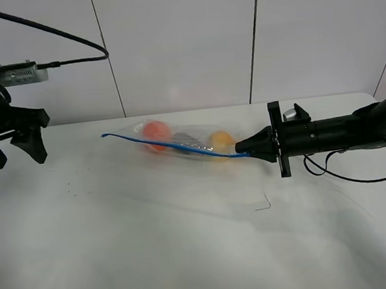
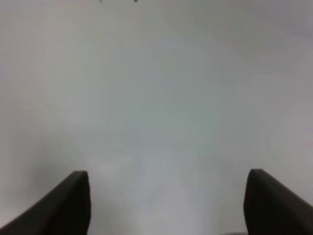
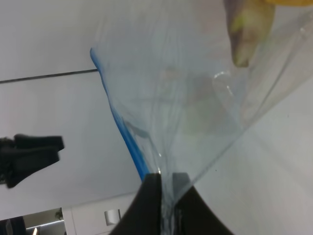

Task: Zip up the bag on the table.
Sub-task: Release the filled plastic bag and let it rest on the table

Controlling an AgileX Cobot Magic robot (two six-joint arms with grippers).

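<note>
Toward the back of the white table (image 1: 156, 252), about midway across it, lies the clear plastic zip bag (image 1: 191, 136), stretched out lengthways with one end toward each arm; through the film show an orange (image 1: 156, 131) at the left end, a dark eggplant (image 1: 190, 145) in the middle and a yellow fruit (image 1: 221, 140) toward the right; the blue zipper strip (image 1: 172, 145) runs along the bag's near edge, from a free tip that pokes out past the orange to the right-hand corner.

At that corner the right gripper (image 1: 243, 152) reaches in almost level from the right side, its fingers drawn together and pinching the bag's end; in the right wrist view the gripper (image 3: 164, 192) has the film gathered between its closed tips, the crinkled plastic (image 3: 195, 98) fans out taut from them and the blue strip (image 3: 128, 142) runs up one side; whether the zipper is sealed I cannot tell.

The left gripper (image 1: 16, 153) hangs at the far left edge of the table, well apart from the bag, its jaws spread wide and holding nothing; its own camera shows the gripper (image 2: 168, 205) with two dark fingers (image 2: 63, 208) far apart over bare white tabletop (image 2: 156, 98).

A black cable (image 1: 352, 177) loops under the right arm; a thin dark scrap (image 1: 265, 204) lies on the table in front of that gripper; pale wall panels (image 1: 175, 43) stand behind.
</note>
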